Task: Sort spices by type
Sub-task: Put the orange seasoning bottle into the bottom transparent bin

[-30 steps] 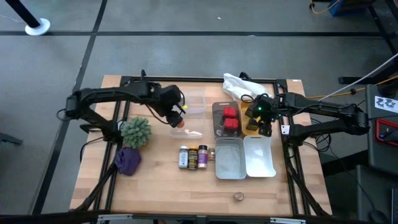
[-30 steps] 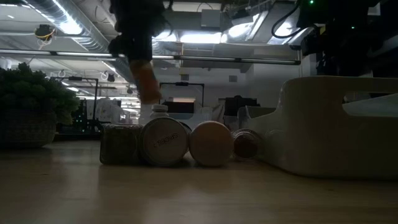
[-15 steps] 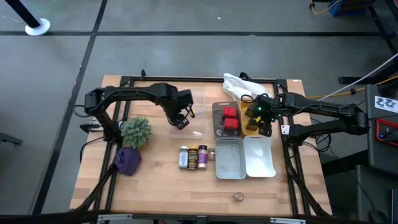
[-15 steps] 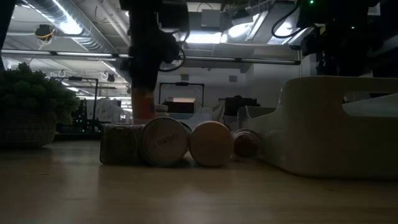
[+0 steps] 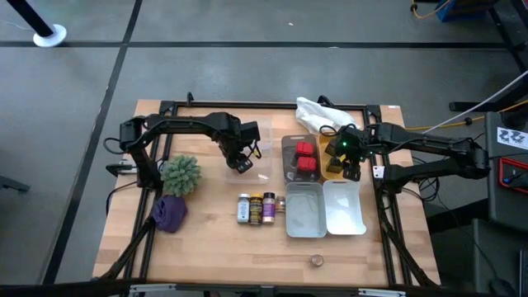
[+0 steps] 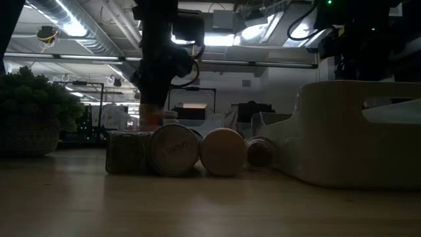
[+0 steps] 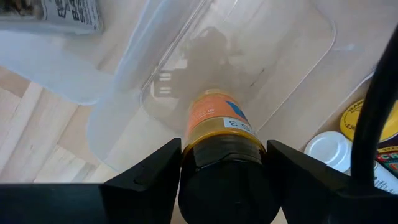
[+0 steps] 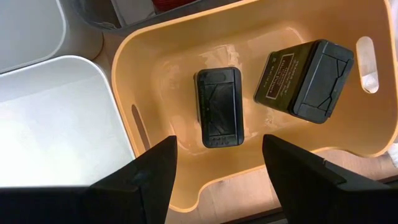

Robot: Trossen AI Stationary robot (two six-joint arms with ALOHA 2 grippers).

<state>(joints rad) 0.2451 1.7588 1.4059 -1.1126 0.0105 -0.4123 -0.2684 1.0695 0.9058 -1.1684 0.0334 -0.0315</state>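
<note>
L pincer [image 7: 221,186] grips an orange-labelled, dark-capped spice jar [image 7: 219,124] w/ both fingers, over a clear plastic tray [image 7: 261,56] at mid-surface. R pincer [image 8: 214,180], jaws wide & empty, hangs over a yellow plastic bin [image 8: 149,74] w/ 2 dark rectangular tins [image 8: 219,107]. 4 jars [image 5: 256,208] stand in a row nearer the front.

The left claw [image 5: 240,162] sits low over a clear tray [image 7: 249,56], closed around an orange jar [image 7: 217,121], with the tray walls close on either side. Just toward the surface's front, a row of jars [image 5: 256,207] blocks that way, and a green plant [image 5: 181,174] stands to the left. The right claw [image 5: 352,172] hangs open-fingered above a yellow bin [image 8: 249,168] holding two dark tins [image 8: 219,107]; bare floor shows between them. The wooden surface [image 5: 214,252] in front of the row lies open.
</note>
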